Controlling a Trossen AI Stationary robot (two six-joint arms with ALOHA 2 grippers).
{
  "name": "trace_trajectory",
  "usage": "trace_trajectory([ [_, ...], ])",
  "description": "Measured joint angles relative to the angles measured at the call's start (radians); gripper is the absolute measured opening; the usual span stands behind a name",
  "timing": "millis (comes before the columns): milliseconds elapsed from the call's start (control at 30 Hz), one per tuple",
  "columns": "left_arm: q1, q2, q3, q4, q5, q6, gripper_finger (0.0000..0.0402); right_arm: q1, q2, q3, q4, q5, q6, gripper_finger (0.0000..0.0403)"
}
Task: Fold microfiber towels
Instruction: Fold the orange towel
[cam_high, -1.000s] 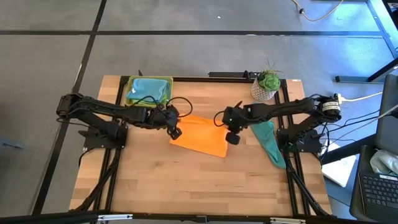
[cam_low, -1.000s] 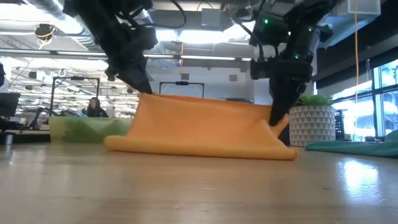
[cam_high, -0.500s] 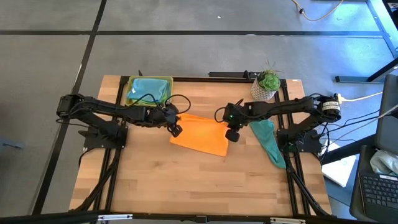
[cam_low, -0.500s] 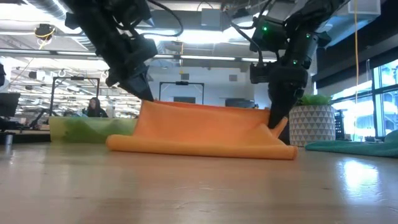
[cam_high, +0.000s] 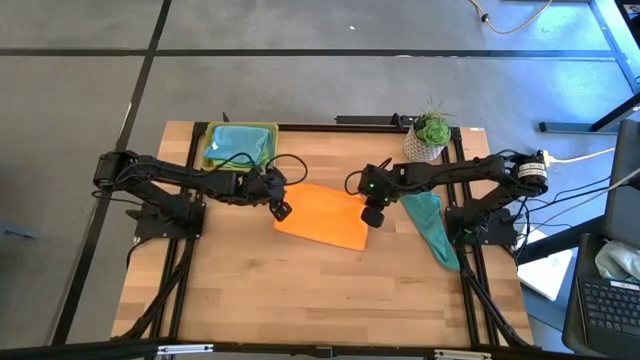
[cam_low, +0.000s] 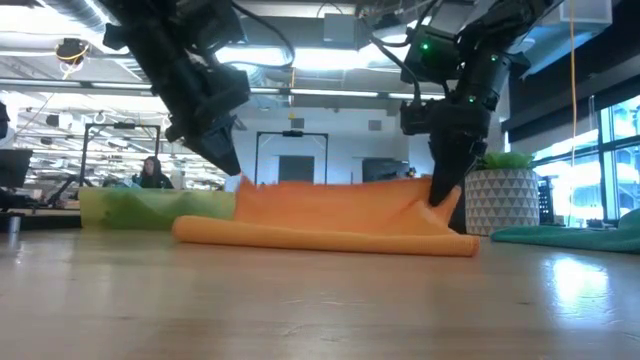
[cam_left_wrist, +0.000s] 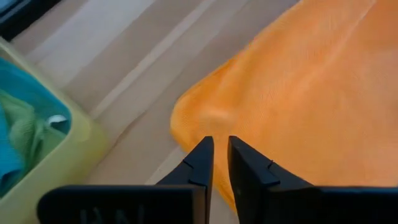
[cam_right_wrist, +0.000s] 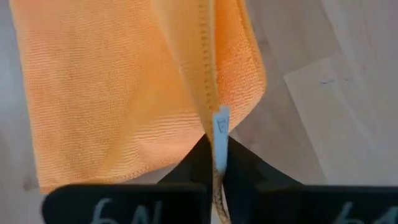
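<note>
An orange microfiber towel (cam_high: 325, 215) lies in the middle of the table, doubled over, its fold (cam_low: 320, 238) resting on the wood toward the near edge. My left gripper (cam_left_wrist: 221, 152) hovers over the towel's left far corner (cam_low: 243, 183), fingers a narrow gap apart with nothing plainly between them. My right gripper (cam_right_wrist: 217, 146) is shut on the towel's right far corner. A teal towel (cam_high: 430, 225) lies at the table's right edge. Light blue and green towels (cam_high: 240, 142) lie in a tray. My right gripper pinches the orange towel's hemmed edge at the corner with the small white tag (cam_right_wrist: 219, 124) between its two fingers. The fingers come steeply from above (cam_low: 445, 175). That corner is held a little above the table while the fold lies on it, and the upper layer sags slackly toward the left.
A yellow-green tray (cam_high: 207, 152) stands at the far left of the table, just beyond my left arm. A potted plant (cam_high: 428, 140) stands at the far right corner. Bare wood lies open toward the near edge.
The towel's raised upper layer has sunk toward the table. Its left corner, which stood high at my left fingertips, now lies lower, just under them. The right corner stays up in my right gripper. Both arms have hardly moved.
</note>
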Motion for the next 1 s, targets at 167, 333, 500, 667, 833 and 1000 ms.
trace_trajectory([
  [167,0.006,0.0,0.0,-0.005,0.001,0.001,0.0051,0.0,0.0,0.0,0.003,0.0,0.009,0.0076],
  [333,0.013,0.0,0.0,-0.039,0.055,0.001,0.0048,-0.004,0.0,0.006,-0.021,0.002,0.084,0.0163],
  [500,-0.005,-0.039,0.0,-0.137,0.172,0.007,0.0047,-0.005,-0.002,0.059,-0.159,0.011,0.137,0.0222],
  [667,-0.059,-0.123,-0.004,-0.123,0.18,0.025,0.0038,-0.002,-0.039,0.134,-0.253,0.083,0.123,0.0228],
  [833,-0.065,-0.124,-0.077,-0.111,0.253,-0.111,0.003,0.005,-0.112,0.203,-0.262,0.17,0.162,0.0213],
  [1000,-0.074,-0.124,-0.168,0.085,0.3,-0.282,0.004,0.059,-0.184,0.214,-0.16,0.088,0.243,0.0201],
])
